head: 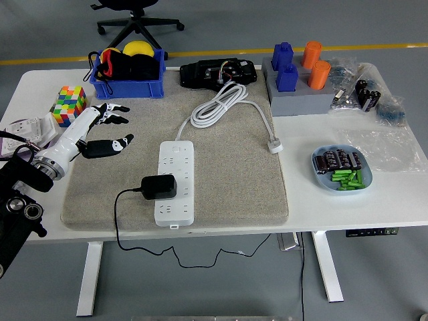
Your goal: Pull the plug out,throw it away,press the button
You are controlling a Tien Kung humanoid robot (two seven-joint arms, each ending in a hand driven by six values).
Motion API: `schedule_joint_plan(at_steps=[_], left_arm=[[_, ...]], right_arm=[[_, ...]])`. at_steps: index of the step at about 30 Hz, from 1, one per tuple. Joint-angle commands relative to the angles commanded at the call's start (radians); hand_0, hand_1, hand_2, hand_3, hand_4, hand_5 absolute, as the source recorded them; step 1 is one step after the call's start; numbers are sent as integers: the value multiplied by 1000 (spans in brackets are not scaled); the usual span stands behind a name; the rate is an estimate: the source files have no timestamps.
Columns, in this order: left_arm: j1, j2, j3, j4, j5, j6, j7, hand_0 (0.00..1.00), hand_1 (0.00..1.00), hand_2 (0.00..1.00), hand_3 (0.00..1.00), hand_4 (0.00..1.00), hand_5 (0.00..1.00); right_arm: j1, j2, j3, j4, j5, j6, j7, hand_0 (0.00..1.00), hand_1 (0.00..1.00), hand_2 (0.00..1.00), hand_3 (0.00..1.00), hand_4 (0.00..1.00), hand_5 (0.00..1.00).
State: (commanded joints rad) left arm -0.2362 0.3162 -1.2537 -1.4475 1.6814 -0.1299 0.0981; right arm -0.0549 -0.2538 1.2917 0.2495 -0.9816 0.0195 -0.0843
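Observation:
A white power strip [176,181] lies lengthwise on a grey mat [234,187]. A black plug adapter [159,187] sits plugged into its lower half, and its black cable runs off the table's near edge. The strip's white cord [217,105] is coiled at the back of the mat. The strip's small button [174,225] is at its near end. My left hand [107,130] hovers over the mat's left edge, left of the strip, fingers spread and empty. The right arm is out of view.
A blue bin [127,85] with black and yellow items stands at the back left. A colourful cube [69,105] is left of my hand. A black device [217,72], a grey block with blue and orange pegs [297,97] and a blue dish of batteries [342,168] stand further right.

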Motion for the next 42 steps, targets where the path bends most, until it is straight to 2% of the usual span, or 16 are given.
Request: schedule_joint_plan(at_steps=[2,3,7,9,13,14,15,20,21,26,27,32,33,38,39,42], left_arm=[[0,2,6,-5,4,-10,3,823,800,738,794,873,177],[0,3,12,-11,7,-21,6,855,833,768,828,977,224],[1,18,60,-41,25,-72,20,855,833,768,828,977,224],[1,24,82,-48,34,-86,25,865,847,783,841,998,191],[-1,28,116,-53,52,-102,28,865,847,783,841,998,191],[-1,28,119,-54,55,-102,27,865,847,783,841,998,191],[-2,27,124,-53,59,-101,25,868,851,788,848,998,145],[-5,21,139,-35,81,-93,24,868,851,788,848,998,145],[-5,21,141,-31,84,-89,23,867,841,771,829,998,2],[-11,15,165,1,118,-68,14,867,841,771,829,998,2],[-11,15,168,4,118,-67,13,853,784,682,719,998,2],[-14,11,187,19,123,-57,10,853,784,682,719,998,2],[-15,11,188,20,125,-54,10,819,741,633,645,965,2],[-17,13,192,19,140,-35,8,819,741,633,645,965,2],[-18,13,194,19,138,-32,8,646,559,481,551,820,2],[-22,12,199,24,137,-27,9,646,559,481,551,820,2]], right_arm=[[0,0,0,0,0,0,0,727,680,660,648,748,607],[0,0,-1,0,0,0,0,727,680,660,648,747,609],[-1,1,-2,-1,1,0,0,727,680,660,648,747,609],[-1,1,-2,0,1,0,0,727,680,660,647,746,608],[-1,1,-2,0,1,0,0,727,680,660,647,746,608],[-1,1,-3,1,1,0,0,727,680,660,647,746,608],[0,0,-3,1,1,0,0,727,680,660,647,746,608],[0,1,-4,1,2,0,1,727,680,660,647,746,608],[0,1,-4,0,2,0,0,727,680,660,647,746,608],[0,1,-4,-1,3,0,0,727,680,660,647,746,608],[0,1,-4,-1,3,0,0,727,680,660,647,746,608],[2,0,-7,0,3,0,0,727,680,660,647,746,608],[2,0,-7,0,3,0,1,727,680,660,647,746,608],[2,-2,-10,-1,3,0,1,727,680,660,647,746,608],[2,-3,-11,-1,3,0,1,727,679,660,647,746,608],[3,-4,-14,0,4,0,1,727,679,660,647,746,608]])
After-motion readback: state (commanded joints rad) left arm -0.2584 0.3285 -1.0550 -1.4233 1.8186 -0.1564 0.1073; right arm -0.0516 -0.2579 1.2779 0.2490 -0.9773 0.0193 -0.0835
